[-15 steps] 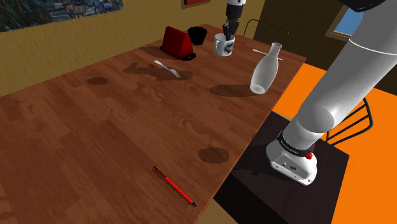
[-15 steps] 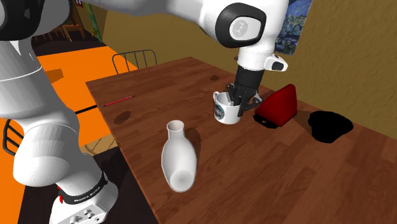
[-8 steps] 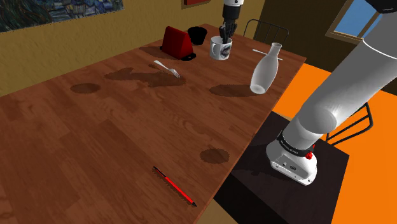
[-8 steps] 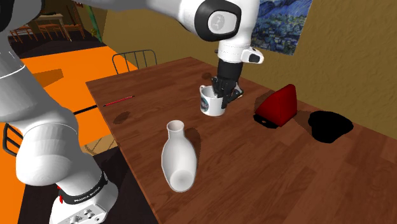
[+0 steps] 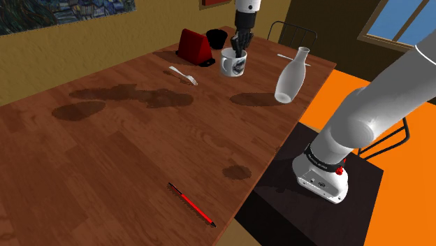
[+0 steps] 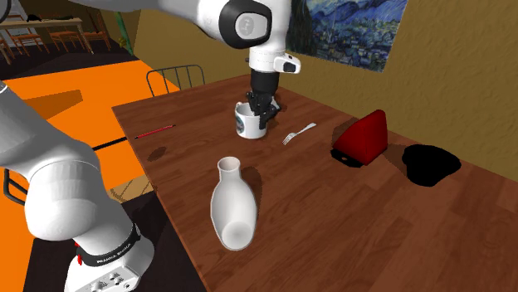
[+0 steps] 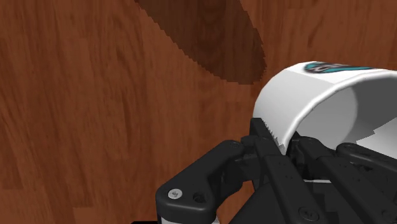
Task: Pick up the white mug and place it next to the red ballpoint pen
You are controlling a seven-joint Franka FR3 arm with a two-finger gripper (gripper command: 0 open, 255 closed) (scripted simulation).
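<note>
The white mug (image 5: 233, 63) with a dark printed band hangs above the wooden table (image 5: 105, 147), carried by my black gripper (image 5: 239, 43), which is shut on its rim. In the second exterior view the mug (image 6: 247, 123) hangs under the gripper (image 6: 259, 106), and one finger reaches inside the cup. In the wrist view the fingers (image 7: 267, 141) pinch the mug's wall (image 7: 305, 95) over the tabletop. The red ballpoint pen (image 5: 191, 204) lies near the table's front edge, far from the mug; the pen (image 6: 154, 130) shows near the far table edge in the second exterior view.
A white bottle-shaped vase (image 5: 291, 75) stands near the table's right edge. A red wedge-shaped object (image 5: 193, 46), a black bowl (image 5: 216, 38) and a fork (image 5: 184, 75) sit at the back. A chair (image 5: 291, 33) stands behind the table. The orange floor (image 5: 328, 91) lies beyond the edge.
The gripper has carried the mug toward the shoulder view's left and slightly nearer, away from the red wedge in the second exterior view. The arm's shadows have slid across the table.
</note>
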